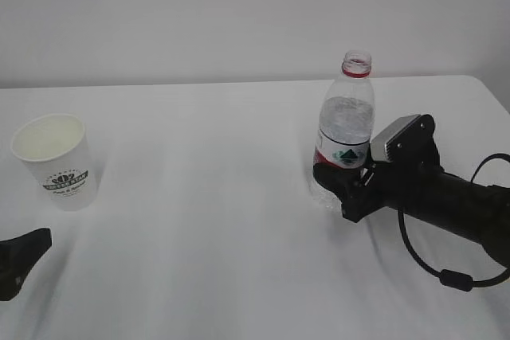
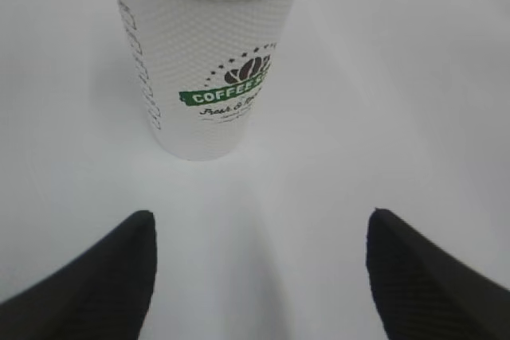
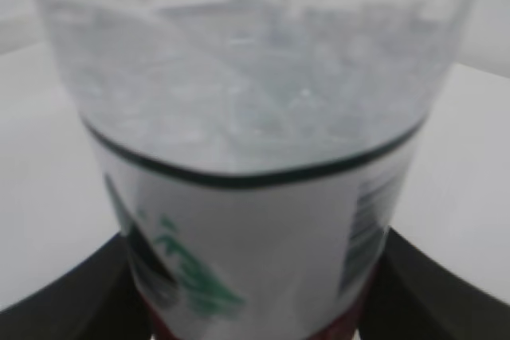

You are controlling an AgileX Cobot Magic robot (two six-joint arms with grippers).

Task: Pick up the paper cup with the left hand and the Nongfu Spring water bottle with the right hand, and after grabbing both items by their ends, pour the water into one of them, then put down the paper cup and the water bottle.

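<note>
The paper cup (image 1: 57,161) stands upright at the left, white with a green logo. In the left wrist view the paper cup (image 2: 211,61) is just ahead of my left gripper (image 2: 261,236), which is open with only bare table between its fingers. Only one dark fingertip (image 1: 22,256) of it shows in the exterior view, near the front left edge. The Nongfu Spring water bottle (image 1: 347,129) stands uncapped right of centre, with water reaching its upper body. My right gripper (image 1: 331,177) is round its lower label, with a finger pressed on each side of the bottle (image 3: 255,157).
The white table (image 1: 215,220) stretches between cup and bottle with nothing on it. The right arm's black cable (image 1: 446,276) loops over the table at the front right. The table's far edge meets a plain wall.
</note>
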